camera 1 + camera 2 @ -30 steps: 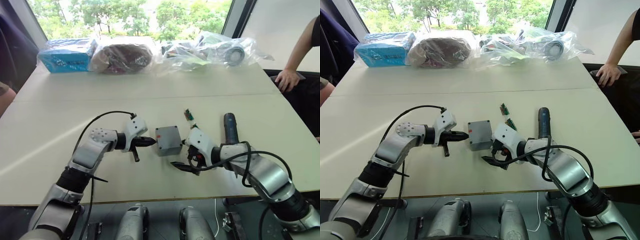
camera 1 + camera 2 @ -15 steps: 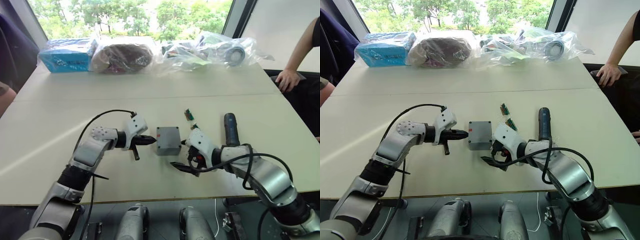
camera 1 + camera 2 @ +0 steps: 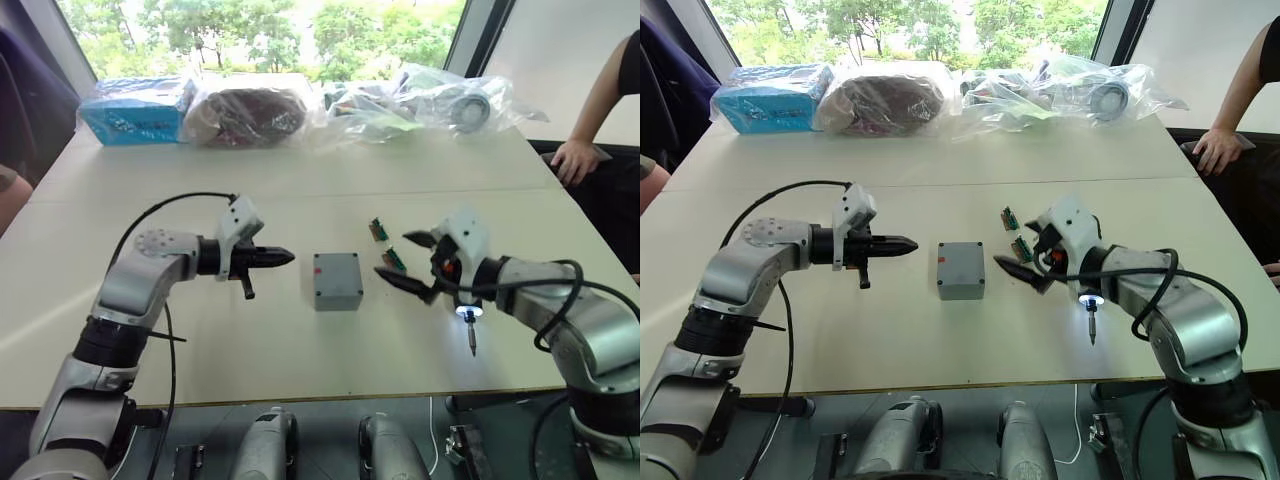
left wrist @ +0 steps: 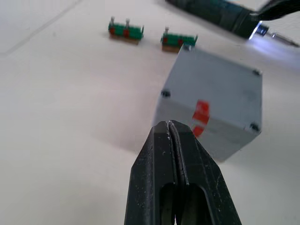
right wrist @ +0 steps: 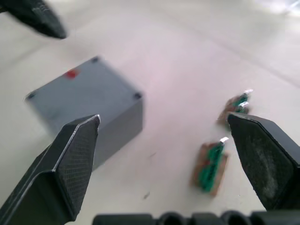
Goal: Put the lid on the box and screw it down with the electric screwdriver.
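The grey box (image 3: 338, 297) stands mid-table with the lid (image 3: 336, 272) lying on it, red mark up and screw holes at the corners. Left of it, a short gap away, my left gripper (image 3: 288, 256) is shut and points at the box. Right of the box my right gripper (image 3: 396, 254) hovers wide open with nothing between its fingers. The electric screwdriver (image 4: 220, 14) lies under my right wrist. Its lit tip (image 3: 466, 312) and thin bit (image 3: 472, 345) stick out toward the table's front edge.
Two small green connector blocks (image 3: 377, 229) (image 3: 392, 260) lie between the box and my right gripper. Along the far edge sit clear plastic bags (image 3: 430, 100) and a blue packet (image 3: 130, 120). A person's hand (image 3: 572, 158) rests on the table's right edge.
My left gripper has pulled back to the left, away from the box. My right gripper has lifted and swung right, from the box's front corner to beside the green connector blocks. The box now sits squarer.
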Controlling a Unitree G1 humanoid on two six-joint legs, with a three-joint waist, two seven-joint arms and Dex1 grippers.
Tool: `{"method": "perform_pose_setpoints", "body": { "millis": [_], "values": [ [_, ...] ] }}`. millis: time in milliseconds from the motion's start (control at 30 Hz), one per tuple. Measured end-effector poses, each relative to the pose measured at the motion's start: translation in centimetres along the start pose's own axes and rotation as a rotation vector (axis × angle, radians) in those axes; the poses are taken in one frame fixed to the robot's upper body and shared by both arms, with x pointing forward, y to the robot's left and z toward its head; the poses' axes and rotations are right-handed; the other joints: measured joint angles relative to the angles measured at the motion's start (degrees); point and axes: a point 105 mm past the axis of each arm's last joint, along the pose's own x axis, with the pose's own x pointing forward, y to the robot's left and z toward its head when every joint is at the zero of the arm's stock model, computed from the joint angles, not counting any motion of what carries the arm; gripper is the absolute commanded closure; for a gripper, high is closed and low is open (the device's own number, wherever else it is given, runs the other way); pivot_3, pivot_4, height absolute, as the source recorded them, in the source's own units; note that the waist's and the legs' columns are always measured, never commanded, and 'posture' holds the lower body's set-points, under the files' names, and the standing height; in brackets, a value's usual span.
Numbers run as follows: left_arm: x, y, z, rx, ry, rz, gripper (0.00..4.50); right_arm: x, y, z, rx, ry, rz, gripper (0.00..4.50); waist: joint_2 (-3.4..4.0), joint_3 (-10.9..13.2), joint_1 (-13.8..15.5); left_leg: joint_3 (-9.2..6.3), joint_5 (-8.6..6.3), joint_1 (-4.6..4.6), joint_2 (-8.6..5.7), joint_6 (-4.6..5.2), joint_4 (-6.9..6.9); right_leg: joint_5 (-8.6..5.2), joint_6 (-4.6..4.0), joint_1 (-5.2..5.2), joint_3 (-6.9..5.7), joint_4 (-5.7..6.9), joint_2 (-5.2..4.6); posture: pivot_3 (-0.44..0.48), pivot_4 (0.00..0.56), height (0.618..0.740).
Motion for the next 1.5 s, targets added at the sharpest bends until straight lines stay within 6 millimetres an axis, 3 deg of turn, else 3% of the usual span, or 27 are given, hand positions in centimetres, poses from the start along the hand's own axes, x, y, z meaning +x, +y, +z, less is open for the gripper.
{"method": "perform_pose_setpoints", "body": {
  "millis": [67,200,333,733,900,1500],
  "values": [
    [0.3,-0.4,0.8,0.011,-0.021,-0.008,4.50,1.1,-0.8,-0.9,0.021,0.008,-0.030,0.05,-0.01,0.0,-0.1,0.00,0.00,0.00,0.01,0.00,0.05,-0.01,0.00,0.01,0.01,0.04,0.03,0.000,0.150,0.740],
    [0.8,-0.8,1.1,0.006,-0.032,-0.011,4.50,2.8,-1.5,-3.7,0.014,0.052,-0.057,1.41,0.01,0.0,-0.2,0.02,0.00,0.00,0.00,0.00,0.08,-0.01,0.00,-0.02,0.04,0.09,0.03,0.000,0.150,0.740],
    [0.8,-0.9,1.3,0.005,-0.036,-0.008,4.50,3.4,-1.9,-4.8,-0.003,0.062,-0.069,2.89,0.01,0.0,-0.2,0.01,0.00,0.00,0.00,0.00,0.10,-0.01,0.00,-0.02,0.04,0.11,0.04,0.000,0.150,0.740],
    [0.8,-0.9,1.2,-0.003,-0.033,0.003,4.50,4.2,-1.8,-5.7,0.004,0.061,-0.078,2.89,0.01,0.0,-0.2,0.00,0.00,0.00,0.01,0.00,0.12,-0.01,0.00,-0.02,0.04,0.14,0.04,0.000,0.150,0.740],
    [0.8,-0.9,1.2,-0.003,-0.033,0.003,4.50,4.3,-1.8,-5.8,0.010,0.063,-0.083,4.33,0.01,0.0,-0.1,0.00,0.00,0.00,0.01,0.00,0.12,-0.01,0.00,-0.02,0.04,0.14,0.04,0.000,0.150,0.740],
    [1.2,-1.2,1.1,0.014,-0.033,-0.011,4.50,3.7,-2.7,-4.9,0.073,0.018,-0.130,4.33,0.01,0.0,-0.1,0.00,0.00,0.00,0.02,0.00,0.12,-0.01,0.00,-0.02,0.04,0.15,0.04,0.000,0.150,0.740]
  ]
}}
